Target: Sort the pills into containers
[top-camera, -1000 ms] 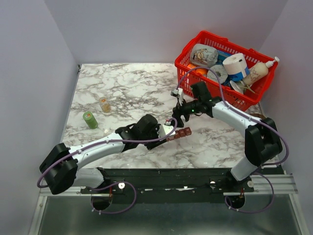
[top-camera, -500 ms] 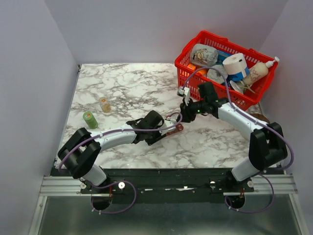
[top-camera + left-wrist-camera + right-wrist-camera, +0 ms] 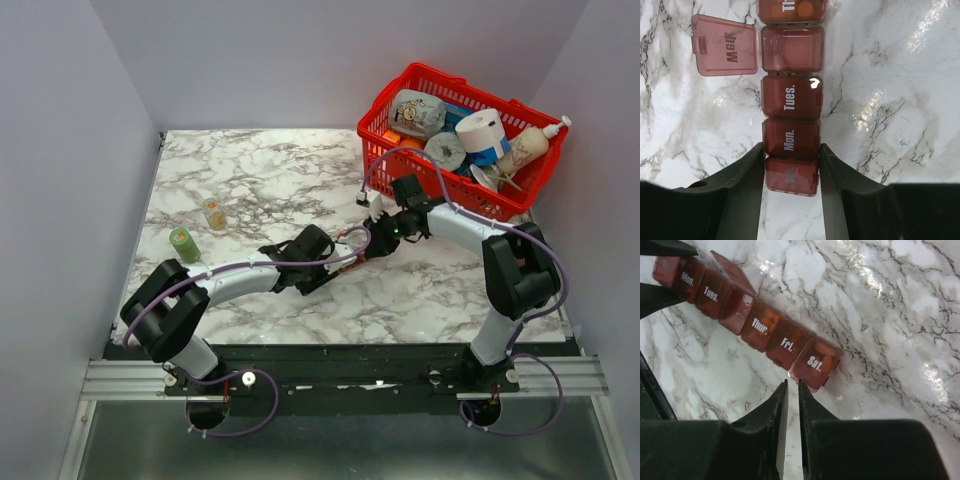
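Marble table [image 3: 250, 175] under a fixed overhead camera, with the containers [image 3: 792, 97], a red-brown strip of day-marked compartments, as landmark at centre. Well to the left of the strip stand a green cap-like cylinder [image 3: 184, 244] and a small clear bottle [image 3: 214, 213] with tan contents, both out of the arms' way. The left gripper [image 3: 791, 170] clamps the strip's Sun./Mon. end between its fingers, apparently to steady it while it is filled. The Wed. lid [image 3: 726, 45] lies flipped open beside its compartment, whose contents cannot be made out. Orange pills [image 3: 805, 7] show through the Thur. lid. Mon. and Tues. lids are closed and would bar entry. At the strip's opposite end the right gripper [image 3: 792, 390] hovers just beside the Sat. compartment, jaws drawn nearly together with only a slit between them and nothing visible in it. Beyond the strip to the right, well apart, sits a red basket [image 3: 400, 95] of household items.
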Controlling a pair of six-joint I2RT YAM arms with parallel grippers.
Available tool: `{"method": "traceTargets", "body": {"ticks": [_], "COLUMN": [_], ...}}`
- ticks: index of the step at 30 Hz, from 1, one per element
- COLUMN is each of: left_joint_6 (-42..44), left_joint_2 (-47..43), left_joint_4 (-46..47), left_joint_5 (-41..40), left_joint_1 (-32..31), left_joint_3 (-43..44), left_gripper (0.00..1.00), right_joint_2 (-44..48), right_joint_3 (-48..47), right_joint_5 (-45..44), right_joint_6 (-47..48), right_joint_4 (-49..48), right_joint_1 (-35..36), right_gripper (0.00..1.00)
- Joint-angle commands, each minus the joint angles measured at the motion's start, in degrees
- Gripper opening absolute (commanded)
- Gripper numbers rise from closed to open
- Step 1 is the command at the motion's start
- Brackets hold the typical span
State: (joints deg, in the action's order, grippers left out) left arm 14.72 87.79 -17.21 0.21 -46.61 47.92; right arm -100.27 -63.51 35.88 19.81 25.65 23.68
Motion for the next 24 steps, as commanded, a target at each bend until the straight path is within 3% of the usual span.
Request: {"method": "traceTargets", "body": {"ticks": [1, 17, 24], "left_joint_6": [-0.66, -1.54, -1.54], "left_joint_2": [0.98, 1.68, 2.39], "left_joint_4": [0.60, 0.78, -0.01], "left_joint_5": [-1.00, -0.30, -0.30], "left_joint_1": [0.03, 0.03, 0.03], "left_joint_3": [0.86, 1.56, 1.56], "left_gripper": [0.00, 0.00, 0.00], "right_joint_2": [-3.44, -10.56, -6.00], "right_joint_3": [-3.20, -6.81, -7.95], "right_joint_5": [-3.27, -7.66, -0.46], "right_joint_6": [-2.23, -4.87, -5.40], "right_joint_4": [1.51, 6.43, 6.17], "right_joint_1": [-0.04, 0.22, -0.04], "right_gripper": [0.21, 0.12, 0.11]}}
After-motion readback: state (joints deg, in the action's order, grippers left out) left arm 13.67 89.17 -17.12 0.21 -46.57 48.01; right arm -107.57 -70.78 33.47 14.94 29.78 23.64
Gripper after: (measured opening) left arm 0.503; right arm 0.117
